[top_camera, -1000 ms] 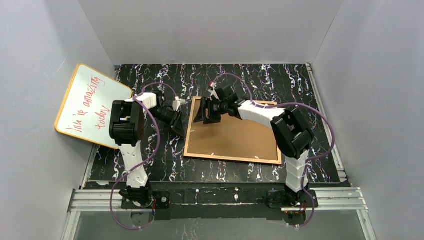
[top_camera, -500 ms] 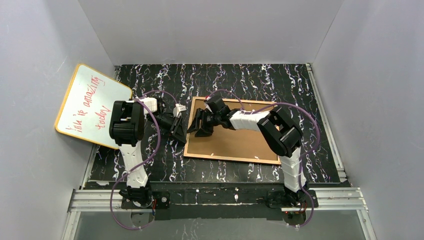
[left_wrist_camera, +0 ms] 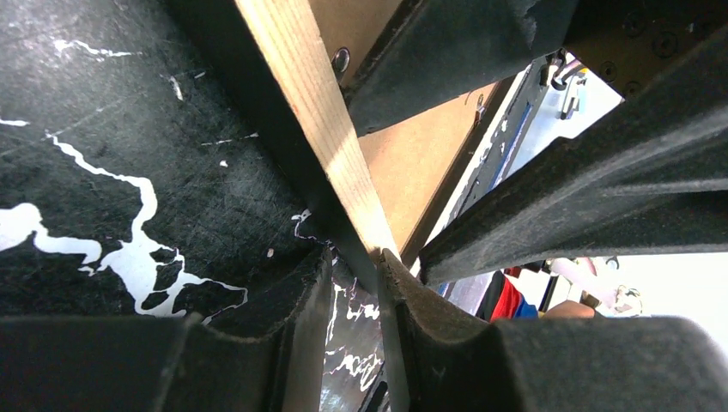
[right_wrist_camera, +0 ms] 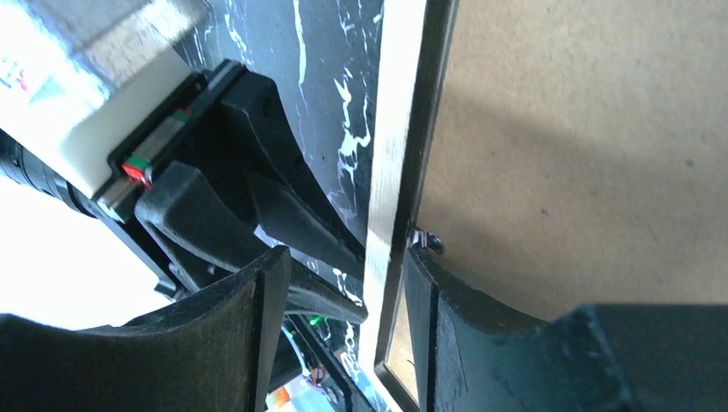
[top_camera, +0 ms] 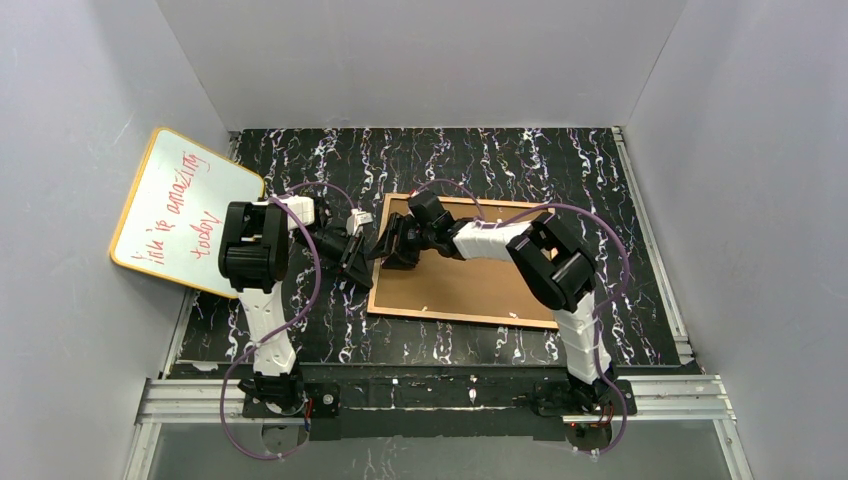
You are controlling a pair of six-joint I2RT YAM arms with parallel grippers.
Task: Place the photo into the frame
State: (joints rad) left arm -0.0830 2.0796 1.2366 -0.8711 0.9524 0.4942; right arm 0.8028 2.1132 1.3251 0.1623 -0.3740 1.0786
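The frame lies back up on the black marbled table, tan rim around a brown backing board. My left gripper pinches the frame's left rail between its fingertips, and that edge looks raised a little off the table. My right gripper reaches the same rail from the other side. Its jaws straddle the rail, one finger inside against the backing, the other still apart from it. The photo is out of view.
A yellow-edged whiteboard with red writing leans at the left wall. Grey walls close in the back and both sides. An aluminium rail carries the arm bases at the near edge. A small metal clip sits on the frame's inner edge.
My right gripper has moved left across the backing to the frame's left rail and its jaws have narrowed. The left gripper has stayed at that rail.
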